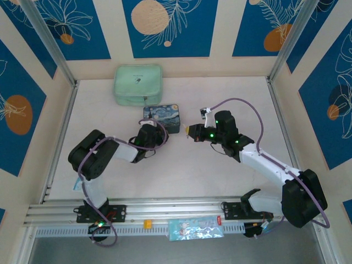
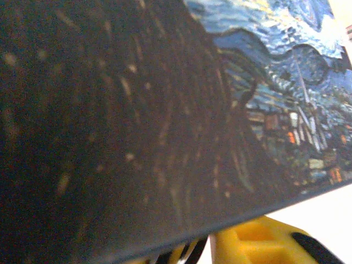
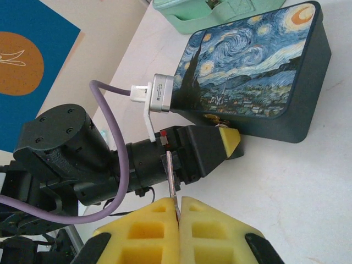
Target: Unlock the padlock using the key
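Count: two arms, two grippers, one tin box point(image 1: 161, 118), one green pouch point(image 1: 138, 84), one key blade in view, one padlock candidate. In the top view the pouch is at 11 o'clock from the tin. The left gripper point(image 1: 150, 132) is tight against the tin's 6 o'clock edge, and the right gripper point(image 1: 191, 131) is at 4 o'clock from the tin, apart from it. The key and lock are too small to see there. The right wrist view shows more: the right gripper point(image 3: 178, 204) has its yellow pads pressed together on the key point(image 3: 171, 175), blade sticking out at 12 o'clock. A small brassy-dark lump, probably the padlock point(image 3: 215, 119), sits at the tin's edge. It's at 1 o'clock from the key tip, just beside the left gripper point(image 3: 223, 140), not touching the key. The left wrist view has the painted lid up close and one yellow finger point(image 2: 253, 242) under its edge. The left jaws are partly open.
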Controlling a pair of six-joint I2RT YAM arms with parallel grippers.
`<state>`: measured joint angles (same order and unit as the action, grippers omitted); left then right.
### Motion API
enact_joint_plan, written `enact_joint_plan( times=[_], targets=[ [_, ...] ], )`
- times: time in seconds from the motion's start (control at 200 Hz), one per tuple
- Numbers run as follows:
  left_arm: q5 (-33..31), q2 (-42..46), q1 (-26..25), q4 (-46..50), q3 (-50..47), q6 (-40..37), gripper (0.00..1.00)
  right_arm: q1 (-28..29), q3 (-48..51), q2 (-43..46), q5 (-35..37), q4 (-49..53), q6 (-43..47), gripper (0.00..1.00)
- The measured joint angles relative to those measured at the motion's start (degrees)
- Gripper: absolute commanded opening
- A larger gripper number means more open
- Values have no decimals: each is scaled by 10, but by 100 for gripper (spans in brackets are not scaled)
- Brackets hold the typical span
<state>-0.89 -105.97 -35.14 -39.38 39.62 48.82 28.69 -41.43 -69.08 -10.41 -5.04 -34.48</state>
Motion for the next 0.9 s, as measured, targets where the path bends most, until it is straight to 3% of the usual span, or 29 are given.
enact_joint_plan(
  times=[0.385,0.6,0.9],
  targets=[
    [52,-3,0,-22,1,50,0,-45,60,-19,-28,-36,-30,0],
    [98,-3,10,-45,0,124,0,-64,97,-70,-73,-82,-66,0],
    [139,-3,15,-103,-5,229,0,-64,119,-219,-167,-249,-151,0]
  ],
)
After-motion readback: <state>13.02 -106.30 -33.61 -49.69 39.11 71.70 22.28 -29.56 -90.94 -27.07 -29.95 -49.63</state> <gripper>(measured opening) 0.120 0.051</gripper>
